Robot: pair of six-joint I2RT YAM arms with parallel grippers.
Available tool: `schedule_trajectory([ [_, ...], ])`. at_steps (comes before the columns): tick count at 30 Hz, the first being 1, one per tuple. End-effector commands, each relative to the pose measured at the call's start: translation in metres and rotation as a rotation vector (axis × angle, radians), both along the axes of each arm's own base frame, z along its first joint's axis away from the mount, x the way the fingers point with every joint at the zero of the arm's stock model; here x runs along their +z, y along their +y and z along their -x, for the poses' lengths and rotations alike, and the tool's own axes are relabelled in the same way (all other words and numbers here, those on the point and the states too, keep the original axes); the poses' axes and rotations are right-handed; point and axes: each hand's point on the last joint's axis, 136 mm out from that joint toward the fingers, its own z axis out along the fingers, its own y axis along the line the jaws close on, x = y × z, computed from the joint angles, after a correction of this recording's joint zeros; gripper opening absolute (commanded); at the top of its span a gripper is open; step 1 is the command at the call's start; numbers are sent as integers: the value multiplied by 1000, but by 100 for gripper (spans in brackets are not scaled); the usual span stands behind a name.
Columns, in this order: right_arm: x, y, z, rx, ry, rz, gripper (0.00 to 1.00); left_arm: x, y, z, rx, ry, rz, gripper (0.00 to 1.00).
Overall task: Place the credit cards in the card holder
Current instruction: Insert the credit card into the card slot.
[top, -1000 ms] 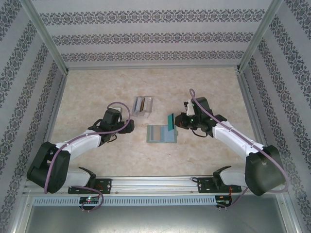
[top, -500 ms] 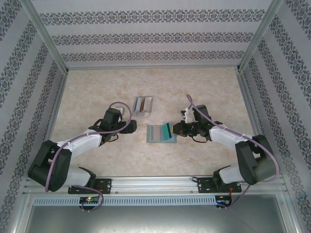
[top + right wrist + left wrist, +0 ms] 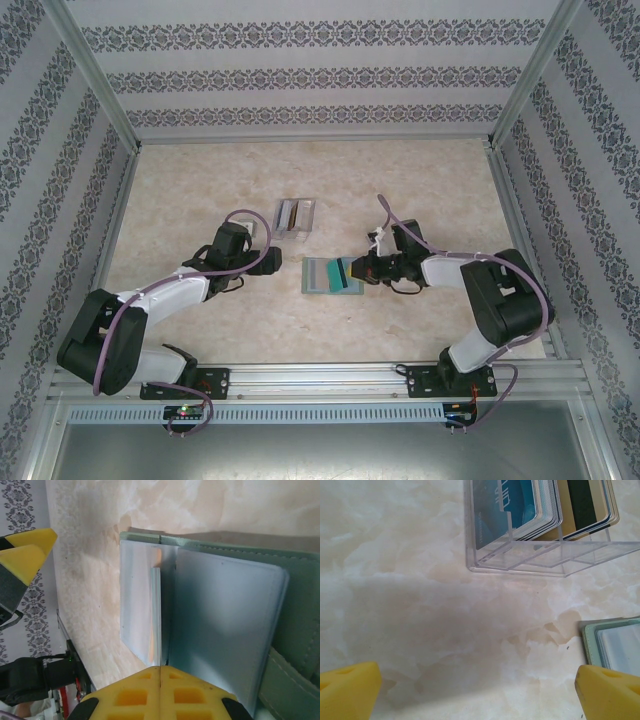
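Note:
The card holder (image 3: 325, 276) lies open on the table, grey-green outside with light blue inner pockets (image 3: 225, 625). My right gripper (image 3: 360, 268) is shut on a teal credit card (image 3: 343, 270) and holds it low over the holder's right half. From the right wrist the card (image 3: 156, 615) shows edge-on, standing at the fold between the two pockets, with the yellow fingers (image 3: 160, 672) closed together on its near end. My left gripper (image 3: 250, 240) stands open left of the holder, nothing between its fingers (image 3: 480, 695). The holder's corner (image 3: 615, 640) lies at its right.
A clear plastic slotted rack (image 3: 294, 217) with several more cards (image 3: 540, 510) stands just beyond the left gripper and behind the holder. Patterned walls enclose the marbled table (image 3: 200, 180) on three sides.
My right gripper has moved left and down with the teal card, from the holder's right edge to over its inner pockets. The left arm has not moved.

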Motion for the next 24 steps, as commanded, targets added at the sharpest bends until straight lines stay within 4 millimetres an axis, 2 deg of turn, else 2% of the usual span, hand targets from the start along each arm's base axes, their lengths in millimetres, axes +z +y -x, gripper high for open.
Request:
schedule_trajectory([
  [1, 1, 3, -3, 10, 7, -44, 0, 5, 4, -4, 25, -35, -12, 100],
  [5, -7, 3, -4, 7, 29, -40, 0, 8, 10, -4, 51, -46, -32, 100],
  [16, -14, -2, -17, -81, 27, -21, 0, 7, 10, -3, 56, -46, -25, 100],
  [24, -21, 8, -15, -111, 38, -23, 0, 7, 10, -4, 57, -42, -23, 100],
])
